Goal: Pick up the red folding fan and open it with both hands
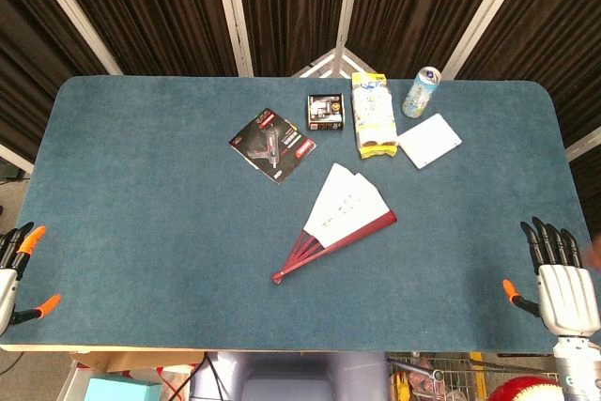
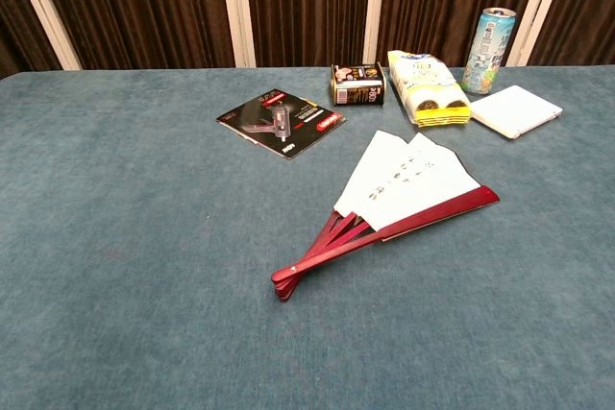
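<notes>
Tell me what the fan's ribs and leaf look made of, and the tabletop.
Fan: ribs look like glossy red lacquered wood or plastic, by their sheen; leaf looks like matte white paper, creased in folds. Table: seemingly blue felt or carpet-like cloth, fuzzy and non-reflective.

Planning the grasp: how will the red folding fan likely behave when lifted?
The red folding fan lies flat and partly spread, so it probably offers little edge to grip. Its thin ribs and paper leaf look light but bendable. Lifted by one outer rib, it may swing further open.

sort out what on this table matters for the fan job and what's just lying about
For the job:
red folding fan, partly open
left hand
right hand

Lying about:
black booklet
small black box
yellow packet
drink can
white pad
</notes>
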Motion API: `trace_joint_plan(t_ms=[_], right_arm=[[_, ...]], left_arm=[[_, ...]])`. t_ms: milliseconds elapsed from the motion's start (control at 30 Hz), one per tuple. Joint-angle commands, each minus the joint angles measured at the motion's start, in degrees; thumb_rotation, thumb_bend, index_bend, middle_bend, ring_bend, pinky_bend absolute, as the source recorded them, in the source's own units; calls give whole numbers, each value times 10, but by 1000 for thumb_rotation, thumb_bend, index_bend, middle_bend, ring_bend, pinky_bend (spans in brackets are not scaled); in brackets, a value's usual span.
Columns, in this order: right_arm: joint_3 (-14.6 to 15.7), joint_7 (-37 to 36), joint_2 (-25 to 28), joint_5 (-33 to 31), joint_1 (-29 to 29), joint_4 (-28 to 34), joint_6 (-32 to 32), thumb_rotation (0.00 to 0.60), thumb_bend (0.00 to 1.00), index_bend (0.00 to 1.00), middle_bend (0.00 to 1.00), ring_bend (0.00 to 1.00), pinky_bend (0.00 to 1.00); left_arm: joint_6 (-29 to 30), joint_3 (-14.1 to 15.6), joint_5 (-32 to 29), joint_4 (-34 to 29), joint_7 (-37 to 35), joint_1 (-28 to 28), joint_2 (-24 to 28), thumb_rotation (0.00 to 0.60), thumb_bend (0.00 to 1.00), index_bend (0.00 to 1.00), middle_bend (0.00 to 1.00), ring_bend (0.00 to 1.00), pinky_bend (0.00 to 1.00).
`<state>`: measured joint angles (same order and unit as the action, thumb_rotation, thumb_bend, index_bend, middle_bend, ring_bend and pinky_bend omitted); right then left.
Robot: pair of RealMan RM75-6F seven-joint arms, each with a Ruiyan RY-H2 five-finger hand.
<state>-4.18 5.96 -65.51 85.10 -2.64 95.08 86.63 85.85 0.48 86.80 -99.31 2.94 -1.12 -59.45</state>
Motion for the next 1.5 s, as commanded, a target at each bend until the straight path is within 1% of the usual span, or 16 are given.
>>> trace_joint_plan(t_ms=[33, 400, 633, 767, 900, 1033, 1133, 1233, 1333, 1500], right_arm=[[0, 0, 0, 0, 0, 0, 0, 600, 266, 0, 0, 0, 0], [3, -5, 0, 12, -1, 1, 3, 600, 265, 0, 0, 0, 0], [2, -22, -11, 51, -18, -14, 4, 600, 266, 0, 0, 0, 0], [-6, -56, -32, 83, -44, -54, -1, 600, 265, 17, 7, 0, 0], [-14, -87, -62, 105, -79, -112, -20, 600, 265, 123, 41, 3, 0], [-15, -129, -100, 130, -114, -178, -37, 600, 265, 202, 84, 24, 0], [-9, -168, -131, 158, -141, -229, -41, 600, 265, 255, 110, 38, 0], [0, -197, -162, 186, -163, -278, -38, 600, 265, 277, 123, 45, 0], [11, -214, -196, 204, -180, -316, -39, 600, 265, 281, 126, 47, 0], [24, -225, -250, 216, -198, -369, -48, 600, 265, 301, 132, 48, 0]], left_arm=[[0, 0, 0, 0, -1, 0, 0, 600, 0, 0, 0, 0, 0], [3, 1, 2, -1, -3, 2, 2, 600, 0, 0, 0, 0, 0], [-1, 0, 2, 0, 1, -1, -1, 600, 0, 0, 0, 0, 0], [4, -1, 3, 1, 0, 0, -2, 600, 0, 0, 0, 0, 0], [6, -3, 1, 2, 0, 1, -4, 600, 0, 0, 0, 0, 0], [3, -2, 1, 4, 9, -1, -6, 600, 0, 0, 0, 0, 0], [2, -2, 0, 3, 15, -1, -9, 600, 0, 0, 0, 0, 0], [2, -3, 0, 3, 19, -2, -11, 600, 0, 0, 0, 0, 0], [1, -3, 0, 3, 25, -2, -14, 600, 0, 0, 0, 0, 0], [-1, -3, -4, 2, 31, -3, -16, 600, 0, 0, 0, 0, 0]])
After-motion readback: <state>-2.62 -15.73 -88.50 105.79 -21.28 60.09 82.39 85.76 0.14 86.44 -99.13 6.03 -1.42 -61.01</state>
